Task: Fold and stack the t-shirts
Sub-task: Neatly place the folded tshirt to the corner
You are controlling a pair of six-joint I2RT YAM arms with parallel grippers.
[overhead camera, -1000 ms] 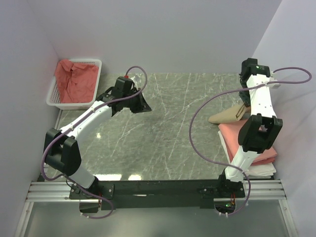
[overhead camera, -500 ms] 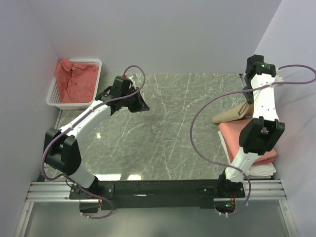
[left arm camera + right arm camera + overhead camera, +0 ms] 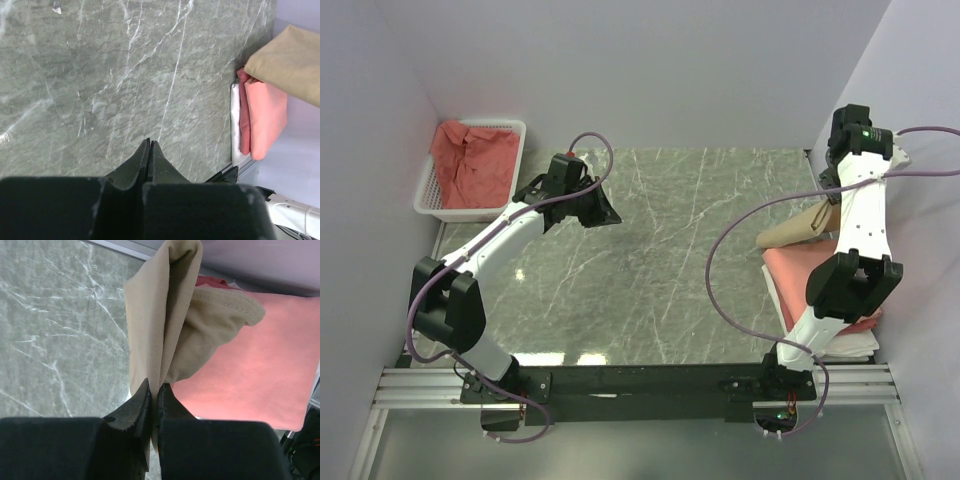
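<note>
A folded tan t-shirt [image 3: 165, 335] hangs from my right gripper [image 3: 154, 388], which is shut on its edge. In the top view the tan t-shirt [image 3: 792, 232] trails over the far end of a folded salmon-pink t-shirt [image 3: 790, 280] at the table's right edge. That pink t-shirt [image 3: 250, 375] lies flat below the tan one; the left wrist view shows it as a pink t-shirt [image 3: 262, 117] stacked on something white. A coral-red t-shirt [image 3: 470, 165] lies crumpled in the basket. My left gripper [image 3: 150, 142] is shut and empty above the marble; in the top view the left gripper [image 3: 610, 215] is at the centre-left.
A white mesh basket [image 3: 515, 130] stands at the far left corner. A folded white cloth [image 3: 850, 345] lies under the pink stack near the right front edge. Walls close in the back and both sides. The marble table [image 3: 670, 270] spreads between the arms.
My right arm has lifted and swung rightward toward the wall, dragging the tan t-shirt further over the pink stack. The left arm has drawn back slightly to the left.
</note>
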